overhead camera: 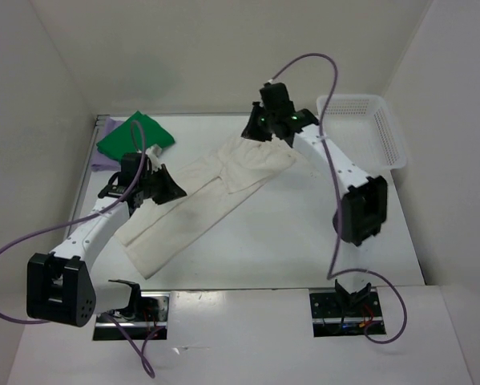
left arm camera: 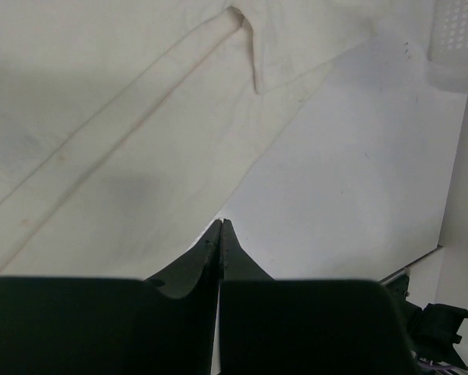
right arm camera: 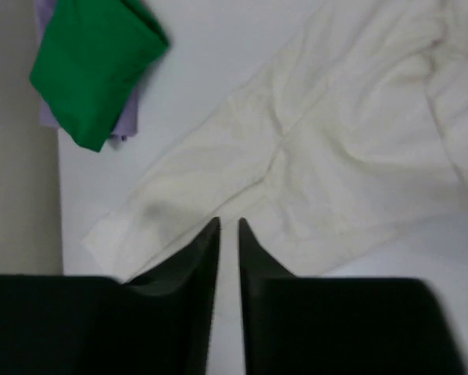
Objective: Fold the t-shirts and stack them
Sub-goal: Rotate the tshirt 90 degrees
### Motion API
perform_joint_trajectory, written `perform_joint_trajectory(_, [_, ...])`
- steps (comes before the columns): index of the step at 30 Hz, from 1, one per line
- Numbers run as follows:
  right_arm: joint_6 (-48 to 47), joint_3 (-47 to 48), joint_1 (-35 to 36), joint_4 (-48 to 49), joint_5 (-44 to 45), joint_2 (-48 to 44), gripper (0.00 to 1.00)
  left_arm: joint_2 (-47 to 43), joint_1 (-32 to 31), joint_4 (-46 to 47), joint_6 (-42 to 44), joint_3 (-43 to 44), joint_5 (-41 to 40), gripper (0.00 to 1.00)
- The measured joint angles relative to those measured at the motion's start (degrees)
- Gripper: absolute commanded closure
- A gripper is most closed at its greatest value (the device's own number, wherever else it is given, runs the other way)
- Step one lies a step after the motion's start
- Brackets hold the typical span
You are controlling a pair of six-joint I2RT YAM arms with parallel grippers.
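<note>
A cream-white t-shirt (overhead camera: 207, 196) lies in a long diagonal strip across the table, partly folded lengthwise. My left gripper (overhead camera: 169, 190) sits at its left edge; in the left wrist view the gripper (left arm camera: 221, 223) is shut, tips at the hem of the white cloth (left arm camera: 101, 141), with nothing visible between them. My right gripper (overhead camera: 257, 132) hovers over the shirt's far end, and its jaws (right arm camera: 228, 222) stand a little apart above the white fabric (right arm camera: 335, 156). A folded green t-shirt (overhead camera: 135, 135) (right arm camera: 93, 62) rests on a lavender one (overhead camera: 100, 165) (right arm camera: 129, 117) at the far left.
A white mesh basket (overhead camera: 388, 132) (left arm camera: 460, 31) stands at the far right against the wall. White walls close in the table on three sides. The right arm's purple cable loops above the far end of the table.
</note>
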Motion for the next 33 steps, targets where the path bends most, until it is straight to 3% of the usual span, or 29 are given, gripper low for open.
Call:
perform_joint_trajectory(1, [-0.2,-5.2,-0.7,1.2,0.3,-5.0,1.00,0.0,0.0,0.0,0.0,-0.3,0.0,1.00])
perform_joint_trajectory(5, [-0.1,-20.1,-5.7,6.4,1.6,-13.9,1.00,0.0,0.0,0.0,0.0,-1.2,0.1,1.00])
perform_joint_trajectory(10, [-0.1,-30.6,-10.5,7.4,4.0,-7.7,1.00,0.0,0.0,0.1,0.1,-1.3,1.5,1.00])
perform_joint_trajectory(15, [-0.1,-32.2,-10.8,7.3,4.9,-1.6,1.00,0.0,0.0,0.1,1.2,-1.3,3.2,0.96])
perform_joint_trajectory(18, [-0.1,-31.6,-10.8,7.6,5.0,0.0,1.00,0.0,-0.1,0.5,1.4,-1.6,4.2,1.00])
perform_joint_trajectory(24, [-0.2,-20.1,-10.8,7.9,4.9,9.4,1.00,0.0,-0.3,1.0,1.5,-2.3,5.2,1.00])
perform_joint_trajectory(28, [-0.8,-3.5,-10.8,3.8,4.2,19.2,1.00,0.0,-0.5,1.4,1.5,-2.4,6.0,1.00])
perform_joint_trajectory(32, [-1.6,15.4,-10.8,-0.6,3.8,27.8,0.96,0.0,-0.8,1.5,1.6,-2.5,6.3,0.87])
perform_joint_trajectory(33, [-1.8,17.5,-10.7,-1.5,3.9,28.0,0.89,0.0,-0.8,1.4,1.6,-2.5,6.3,0.79])
